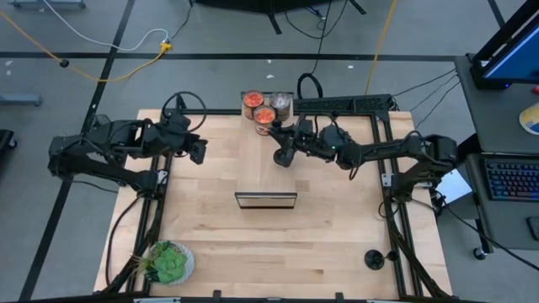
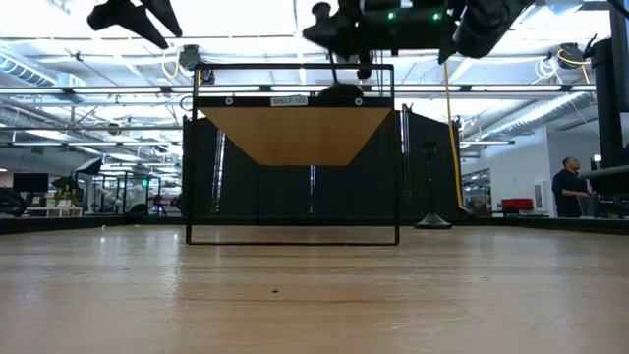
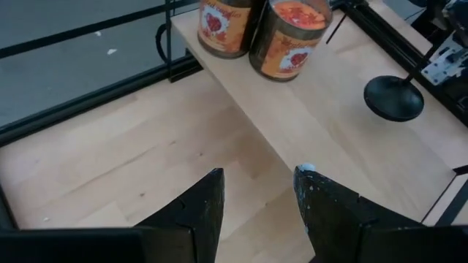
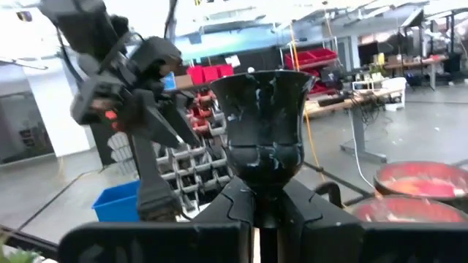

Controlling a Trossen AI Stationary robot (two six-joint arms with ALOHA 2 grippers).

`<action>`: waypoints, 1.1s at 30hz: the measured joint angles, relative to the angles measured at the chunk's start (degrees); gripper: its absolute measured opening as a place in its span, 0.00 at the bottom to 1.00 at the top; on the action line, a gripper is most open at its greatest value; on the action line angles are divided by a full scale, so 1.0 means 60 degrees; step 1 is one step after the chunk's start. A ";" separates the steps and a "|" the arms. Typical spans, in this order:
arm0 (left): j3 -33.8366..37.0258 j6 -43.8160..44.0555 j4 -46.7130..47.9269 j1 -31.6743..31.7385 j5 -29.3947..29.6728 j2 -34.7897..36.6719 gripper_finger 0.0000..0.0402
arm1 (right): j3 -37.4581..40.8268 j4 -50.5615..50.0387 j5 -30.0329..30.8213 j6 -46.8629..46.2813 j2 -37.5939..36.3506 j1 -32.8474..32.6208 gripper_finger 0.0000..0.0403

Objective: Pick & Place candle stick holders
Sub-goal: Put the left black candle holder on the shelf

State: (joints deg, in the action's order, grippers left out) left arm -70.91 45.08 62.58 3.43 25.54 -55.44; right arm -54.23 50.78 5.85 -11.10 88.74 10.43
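Note:
My right gripper (image 1: 282, 154) is out over the far middle of the table, shut on a black candle stick holder. The holder's cup top (image 4: 267, 124) rises above the fingers, and its round base (image 3: 395, 98) shows below on its thin stem. A second candle stick holder (image 1: 375, 258) stands on its base near the table's near right corner, and a third stands farther back, right of the shelf in the low view. My left gripper (image 3: 256, 197) hovers open at the far left (image 1: 200, 151), with nothing between its fingers. My right gripper pinches the holder's stem just under the cup (image 4: 267, 186) between its two fingers (image 4: 238, 212). The fingers come roughly level from the table's right and lie across the stem. The holder is roughly upright, cup up and base down, lifted clear of the table.
Two jars with red-orange contents (image 1: 253, 101) (image 1: 265, 116) and a silvery jar (image 1: 280, 103) stand at the far edge. A small wire shelf with a wooden top (image 1: 265, 199) stands mid-table, and a green plant (image 1: 168, 263) sits at the near left. A person (image 2: 565, 187) is in the room beyond.

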 joint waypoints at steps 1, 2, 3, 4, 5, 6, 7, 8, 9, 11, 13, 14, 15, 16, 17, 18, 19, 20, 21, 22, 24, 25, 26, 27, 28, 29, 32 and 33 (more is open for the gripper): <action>0.0000 -0.0004 0.0006 0.0023 -0.0015 -0.0005 0.43 | 0.0002 0.0080 -0.0005 -0.0025 0.0083 0.0029 0.03; 0.0000 0.0000 0.0006 0.0042 -0.0015 -0.0015 0.43 | 0.0002 0.0233 -0.0011 -0.0055 0.0180 0.0079 0.03; 0.0000 -0.0003 0.0008 0.0063 -0.0017 -0.0022 0.43 | 0.0002 0.0318 -0.0015 -0.0097 0.0239 0.0086 0.03; 0.0000 -0.0006 0.0009 0.0070 -0.0024 -0.0029 0.43 | 0.0002 0.0328 -0.0011 -0.0151 0.0307 0.0092 0.03; 0.0000 -0.0008 0.0009 0.0074 -0.0026 -0.0029 0.43 | 0.0002 0.0417 -0.0014 -0.0196 0.0408 0.0092 0.03; 0.0000 -0.0008 0.0009 0.0074 -0.0026 -0.0025 0.43 | 0.0002 0.0537 -0.0012 -0.0287 0.0531 0.0092 0.03; 0.0000 -0.0008 0.0009 0.0071 -0.0026 -0.0018 0.43 | 0.0002 0.0641 -0.0015 -0.0358 0.0656 0.0092 0.03; 0.0000 -0.0011 0.0013 0.0074 -0.0026 -0.0018 0.43 | 0.0002 0.0641 -0.0013 -0.0436 0.0742 0.0092 0.03; 0.0000 -0.0011 0.0013 0.0071 -0.0038 -0.0018 0.43 | 0.0002 0.0614 -0.0015 -0.0530 0.0817 0.0100 0.03; 0.0000 -0.0026 0.0013 0.0071 -0.0082 -0.0022 0.43 | 0.0002 0.0628 -0.0022 -0.0614 0.0914 0.0136 0.03; 0.0000 -0.0064 0.0017 0.0071 -0.0088 -0.0022 0.43 | 0.0002 0.0646 -0.0018 -0.0583 0.0950 0.0175 0.03; 0.0000 -0.0066 0.0017 0.0071 -0.0088 -0.0022 0.43 | 0.0002 0.0642 -0.0018 -0.0563 0.0951 0.0190 0.03; 0.0000 -0.0062 0.0020 0.0071 -0.0088 -0.0022 0.43 | 0.0002 0.0643 -0.0018 -0.0529 0.0953 0.0200 0.03; 0.0000 -0.0060 0.0020 0.0071 -0.0091 -0.0022 0.43 | 0.0002 0.0661 -0.0016 -0.0473 0.0953 0.0211 0.03; 0.0000 -0.0061 0.0020 0.0071 -0.0088 -0.0022 0.43 | 0.0002 0.0693 -0.0013 -0.0398 0.0950 0.0220 0.03; 0.0000 -0.0062 0.0020 0.0071 -0.0092 -0.0022 0.43 | 0.0002 0.0717 -0.0015 -0.0283 0.0948 0.0220 0.03; 0.0000 -0.0062 0.0021 0.0071 -0.0092 -0.0022 0.43 | 0.0002 0.0699 -0.0015 -0.0187 0.0912 0.0221 0.03; 0.0000 -0.0062 0.0024 0.0071 -0.0092 -0.0022 0.43 | 0.0002 0.0684 -0.0018 -0.0099 0.0886 0.0236 0.03; 0.0000 -0.0062 0.0024 0.0071 -0.0092 -0.0022 0.43 | 0.0002 0.0719 -0.0022 -0.0061 0.0869 0.0253 0.03; 0.0000 -0.0062 0.0024 0.0071 -0.0092 -0.0022 0.43 | 0.0002 0.0729 -0.0022 -0.0057 0.0855 0.0274 0.03; 0.0000 -0.0062 0.0024 0.0071 -0.0092 -0.0022 0.43 | 0.0002 0.0714 -0.0016 -0.0050 0.0853 0.0331 0.03; 0.0000 -0.0062 0.0024 0.0071 -0.0092 -0.0022 0.43 | 0.0002 0.0679 -0.0013 -0.0044 0.0857 0.0342 0.03; 0.0000 -0.0062 0.0024 0.0071 -0.0092 -0.0022 0.43 | 0.0002 0.0666 -0.0008 -0.0018 0.0862 0.0351 0.03; 0.0000 -0.0062 0.0024 0.0071 -0.0092 -0.0022 0.43 | 0.0002 0.0667 0.0011 0.0024 0.0862 0.0350 0.03; 0.0000 -0.0062 0.0024 0.0071 -0.0092 -0.0022 0.43 | 0.0002 0.0667 0.0007 0.0075 0.0862 0.0346 0.03; 0.0000 -0.0062 0.0027 0.0071 -0.0092 -0.0022 0.43 | 0.0002 0.0664 0.0007 0.0145 0.0859 0.0340 0.03; 0.0000 -0.0062 0.0026 0.0071 -0.0092 -0.0022 0.43 | 0.0002 0.0638 -0.0007 0.0245 0.0862 0.0333 0.04; 0.0000 -0.0062 0.0024 0.0071 -0.0092 -0.0022 0.43 | 0.0002 0.0640 -0.0007 0.0249 0.0861 0.0333 0.04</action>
State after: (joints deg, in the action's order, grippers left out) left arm -70.91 44.71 62.72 3.86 24.99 -55.57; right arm -54.22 54.62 5.80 -9.61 93.90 12.43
